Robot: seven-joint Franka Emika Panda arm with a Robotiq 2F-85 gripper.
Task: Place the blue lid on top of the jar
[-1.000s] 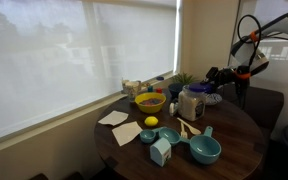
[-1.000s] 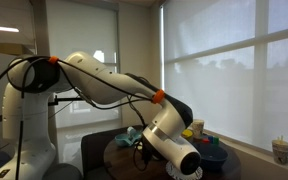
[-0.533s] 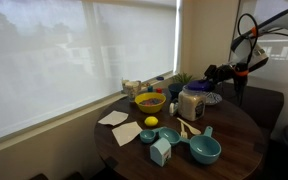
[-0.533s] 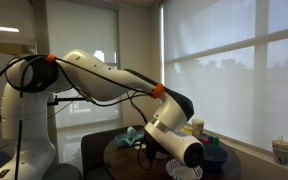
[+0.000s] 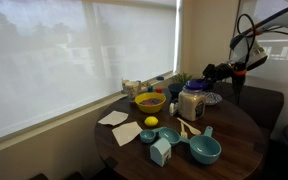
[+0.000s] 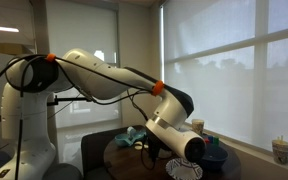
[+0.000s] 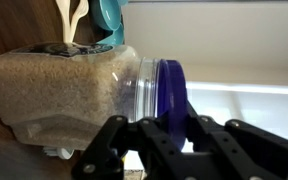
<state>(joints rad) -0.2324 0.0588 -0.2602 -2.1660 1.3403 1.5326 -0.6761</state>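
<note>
Blue lid (image 7: 170, 92) appears seated on the mouth of the jar (image 7: 74, 95), toward the edge of the table (image 5: 234, 135) nearest the window (image 5: 74, 60). The gripper (image 7: 170, 135) straddles the lid; whether it grips, I cannot tell. Next, I judge: let go and withdraw straight.

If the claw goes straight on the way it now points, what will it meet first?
Probably the blue lid, which sits at the mouth of the jar, just ahead of the claw; depth is unclear.
</note>
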